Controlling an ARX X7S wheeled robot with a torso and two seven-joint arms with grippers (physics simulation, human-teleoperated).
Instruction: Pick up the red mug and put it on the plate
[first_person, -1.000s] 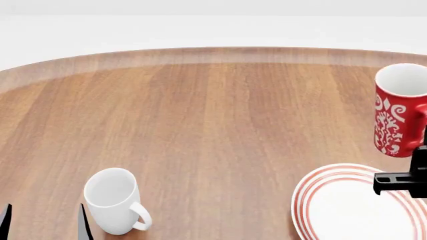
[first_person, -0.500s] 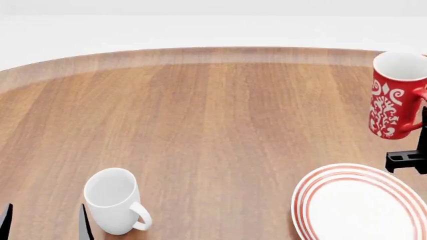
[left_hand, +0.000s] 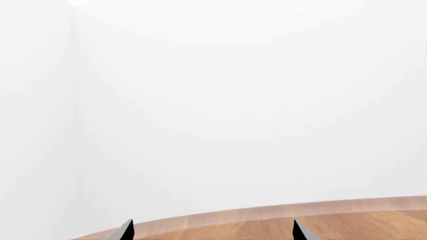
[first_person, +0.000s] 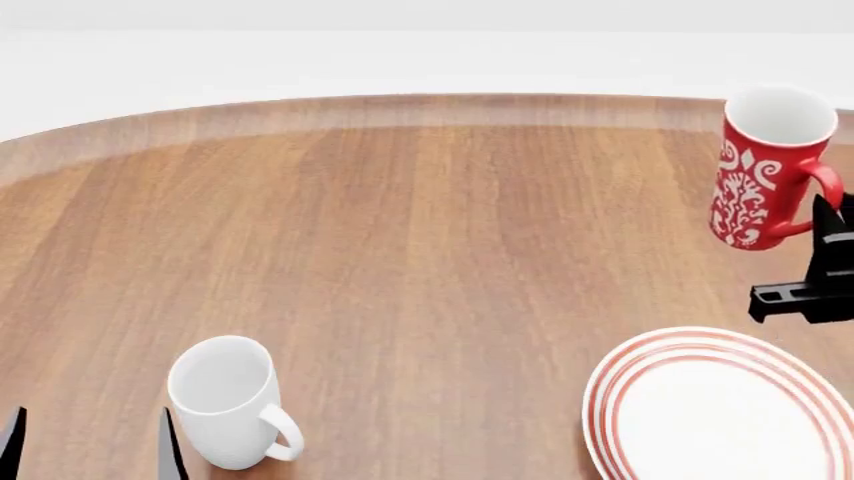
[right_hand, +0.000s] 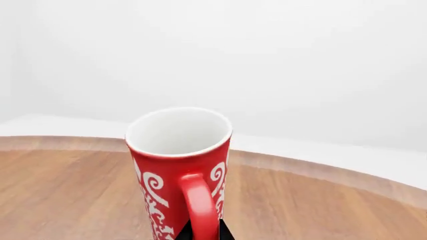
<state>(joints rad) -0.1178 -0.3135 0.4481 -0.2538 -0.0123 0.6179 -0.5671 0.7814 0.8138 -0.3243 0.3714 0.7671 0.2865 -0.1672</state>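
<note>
Gripping the red mug by its handle (slightly tilted), right gripper; left gripper wide.

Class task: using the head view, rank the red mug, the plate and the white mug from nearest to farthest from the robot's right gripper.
1. Red mug: held by its handle at the right gripper, at the table's far right.
2. Plate: just below the gripper, near right edge of the view.
3. White mug: far across, near left corner, beside the left gripper.
</note>
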